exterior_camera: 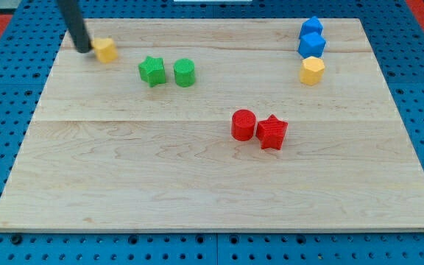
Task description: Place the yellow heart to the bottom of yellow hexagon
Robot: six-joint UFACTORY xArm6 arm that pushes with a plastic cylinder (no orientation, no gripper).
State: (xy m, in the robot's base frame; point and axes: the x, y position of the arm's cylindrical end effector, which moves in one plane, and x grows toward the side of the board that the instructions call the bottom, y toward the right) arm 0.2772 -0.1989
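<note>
The yellow heart [106, 50] lies near the board's top left corner. My tip [84, 50] is right at its left side, touching or nearly touching it. The yellow hexagon [312, 71] stands far off at the view's upper right, just below two blue blocks. The rod rises from the tip toward the view's top edge.
A green star [152, 71] and a green cylinder [185, 73] sit right of the heart and a little lower. A red cylinder [244, 124] and a red star [272, 132] sit mid-board. Two blue blocks [311, 38] touch above the hexagon. The wooden board [124, 184] lies on a blue pegboard.
</note>
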